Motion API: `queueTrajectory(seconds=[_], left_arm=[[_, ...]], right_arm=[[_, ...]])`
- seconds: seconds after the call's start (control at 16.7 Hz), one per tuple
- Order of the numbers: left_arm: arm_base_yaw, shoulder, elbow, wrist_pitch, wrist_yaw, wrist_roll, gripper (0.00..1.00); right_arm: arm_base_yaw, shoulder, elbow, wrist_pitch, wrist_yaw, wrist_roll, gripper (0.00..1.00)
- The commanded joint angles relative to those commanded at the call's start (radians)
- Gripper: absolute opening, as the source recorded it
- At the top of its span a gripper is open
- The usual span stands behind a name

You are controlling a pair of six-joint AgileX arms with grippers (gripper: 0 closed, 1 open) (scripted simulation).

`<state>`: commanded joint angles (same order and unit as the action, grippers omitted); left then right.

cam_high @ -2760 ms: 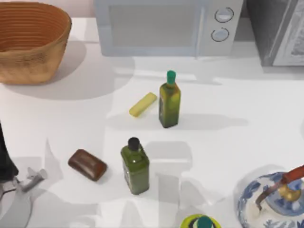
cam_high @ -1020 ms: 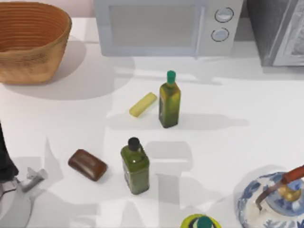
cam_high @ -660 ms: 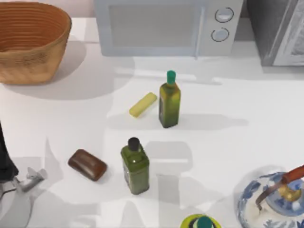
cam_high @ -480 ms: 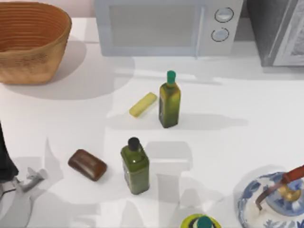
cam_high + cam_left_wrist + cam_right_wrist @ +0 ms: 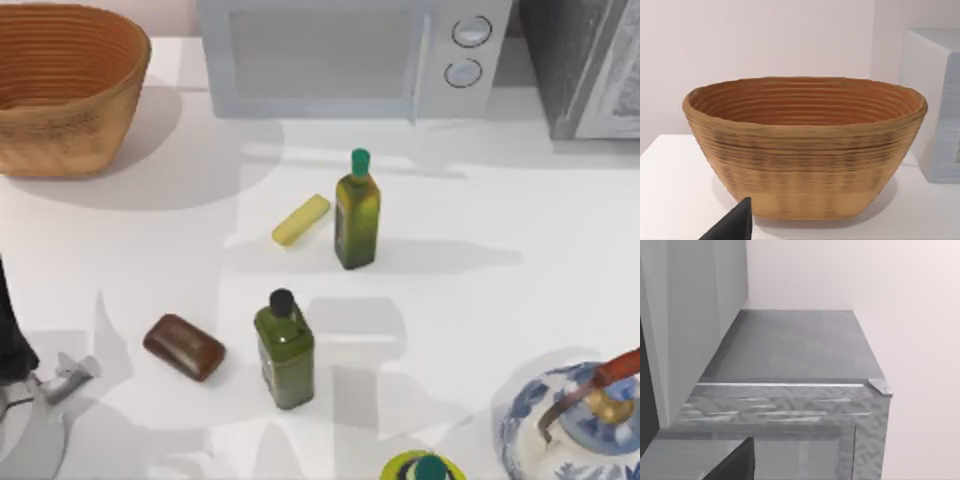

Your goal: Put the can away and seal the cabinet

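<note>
Bottles (image 5: 356, 210) unmoved on my bench (image 5: 500, 300) since earlier; claw state I cannot tell; can not yet stowed.

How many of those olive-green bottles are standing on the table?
2. A green-capped bottle stands mid-table beside a yellow bar; a black-capped bottle stands nearer the front, right of a brown block. A green cap at the front edge may be a third.
</note>
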<state>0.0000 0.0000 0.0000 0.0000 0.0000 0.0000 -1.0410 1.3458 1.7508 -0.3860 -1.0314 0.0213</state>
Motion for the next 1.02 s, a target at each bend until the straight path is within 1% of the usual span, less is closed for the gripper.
queueTrajectory(seconds=[0.24,0.36,0.48,0.6,0.72,1.02], left_arm=[[0.000,0.000,0.000,0.000,0.000,0.000,1.00],[0.000,0.000,0.000,0.000,0.000,0.000,1.00],[0.000,0.000,0.000,0.000,0.000,0.000,1.00],[0.000,0.000,0.000,0.000,0.000,0.000,1.00],[0.000,0.000,0.000,0.000,0.000,0.000,1.00],[0.000,0.000,0.000,0.000,0.000,0.000,1.00]], right_arm=[[0.008,0.003,0.003,0.002,0.011,-0.001,1.00],[0.058,0.008,0.009,-0.003,0.061,-0.006,1.00],[0.142,0.014,0.015,-0.011,0.151,-0.010,1.00],[0.265,0.019,0.020,-0.021,0.283,-0.013,1.00],[0.426,0.022,0.025,-0.032,0.449,-0.014,1.00],[0.915,0.008,0.021,-0.050,0.930,-0.013,1.00]])
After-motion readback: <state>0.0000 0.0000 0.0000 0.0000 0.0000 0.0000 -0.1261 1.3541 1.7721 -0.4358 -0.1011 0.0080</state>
